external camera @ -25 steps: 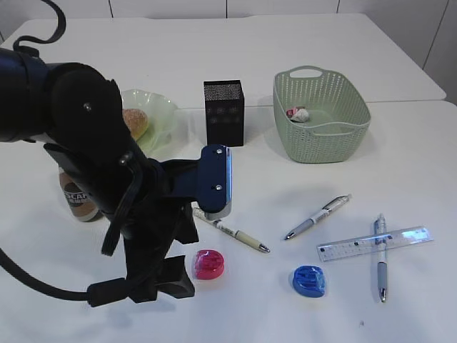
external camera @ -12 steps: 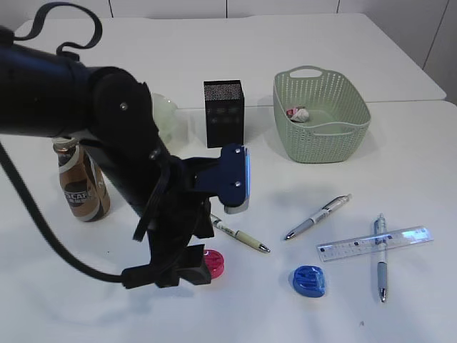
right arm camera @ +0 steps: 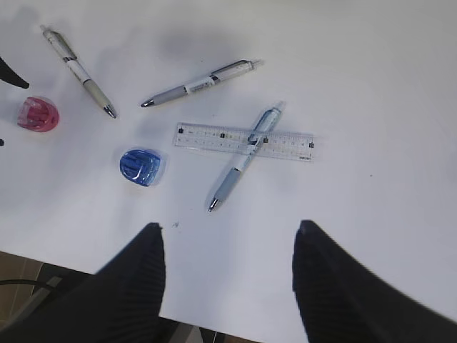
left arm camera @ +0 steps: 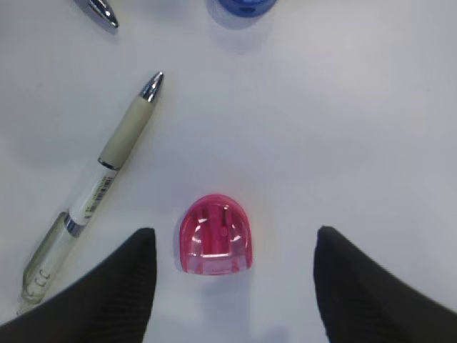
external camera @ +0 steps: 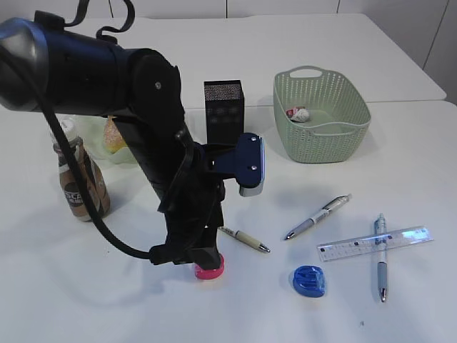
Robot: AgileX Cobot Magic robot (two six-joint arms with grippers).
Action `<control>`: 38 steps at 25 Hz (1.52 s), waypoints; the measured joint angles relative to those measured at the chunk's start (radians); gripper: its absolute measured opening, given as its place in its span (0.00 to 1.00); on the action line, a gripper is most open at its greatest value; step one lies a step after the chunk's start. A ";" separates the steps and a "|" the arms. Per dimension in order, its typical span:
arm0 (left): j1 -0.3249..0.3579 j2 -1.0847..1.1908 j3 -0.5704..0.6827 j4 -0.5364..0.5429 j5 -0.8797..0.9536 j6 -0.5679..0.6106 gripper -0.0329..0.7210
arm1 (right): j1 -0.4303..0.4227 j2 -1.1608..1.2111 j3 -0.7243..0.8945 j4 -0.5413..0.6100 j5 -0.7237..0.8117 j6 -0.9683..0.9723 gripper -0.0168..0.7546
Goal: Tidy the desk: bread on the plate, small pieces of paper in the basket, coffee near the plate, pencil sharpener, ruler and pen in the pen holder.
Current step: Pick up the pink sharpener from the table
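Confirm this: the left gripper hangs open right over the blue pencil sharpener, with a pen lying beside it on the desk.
Not quite: the colour is wrong. The left wrist view shows the left gripper open over the pink pencil sharpener, which sits between its fingers, untouched. The blue pencil sharpener lies further off on the desk. The rest holds: a beige-grip pen lies beside it.

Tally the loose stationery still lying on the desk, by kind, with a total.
Pens: 3 (beige, grey, light blue)
Pencil sharpeners: 2 (pink, blue)
Rulers: 1 (clear ruler)
Total: 6
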 joint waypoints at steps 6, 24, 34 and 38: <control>0.008 0.032 0.000 0.007 0.016 0.000 0.69 | 0.000 0.000 0.000 0.000 0.000 -0.002 0.61; 0.014 0.118 0.000 0.029 -0.042 -0.006 0.69 | 0.000 0.000 0.000 0.000 0.001 -0.008 0.60; 0.014 0.135 -0.002 0.070 -0.078 -0.029 0.73 | 0.000 0.000 0.000 0.000 0.001 -0.007 0.60; 0.014 0.150 -0.004 0.071 -0.084 -0.030 0.73 | 0.000 0.000 0.000 0.000 0.001 -0.008 0.60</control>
